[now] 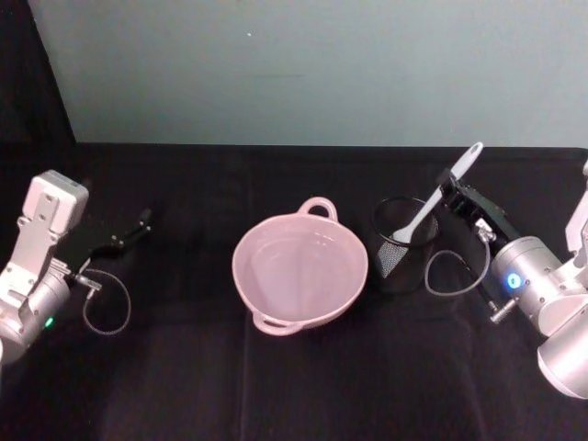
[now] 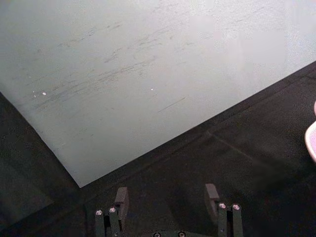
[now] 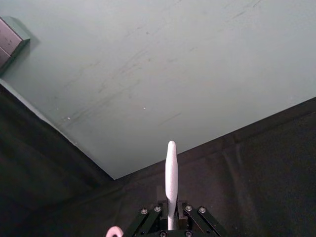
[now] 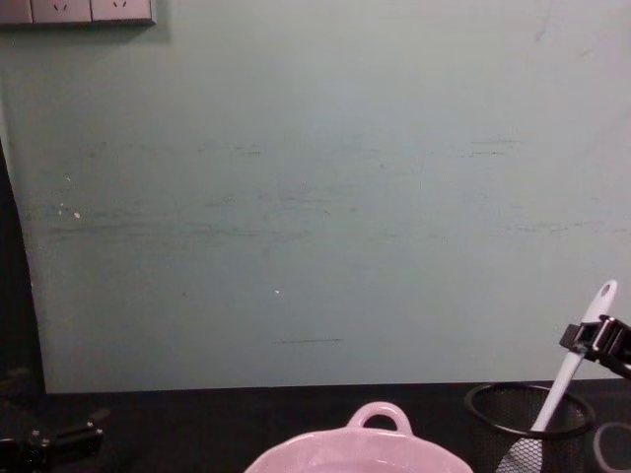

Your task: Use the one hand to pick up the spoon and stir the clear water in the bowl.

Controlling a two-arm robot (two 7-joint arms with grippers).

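- table: black cloth top, against a pale green wall.
- left gripper: far left of the table, well apart from the bowl. its arm is bent at the table's left edge, the black fingers pointing forward and toward the middle, low over the cloth. jaws stand wide apart with nothing between them.
- bowl: pale pink, glossy, at the middle of the table. one loop handle is on the far rim, another on the near rim.
- clear water: inside the bowl, seen as a faint shine.
- wire-mesh cup: black, upright, just beside the bowl on its right. whether they touch cannot be told.
- spoon: white. its flat head is down inside the mesh cup, and the slim handle leans up and away to the right.
- right gripper: reaches in from the right edge, its silver wrist with a lit blue ring behind it and fingers aimed at the wall. jaws are clamped on the spoon's handle, whose tip sticks out beyond the fingers.
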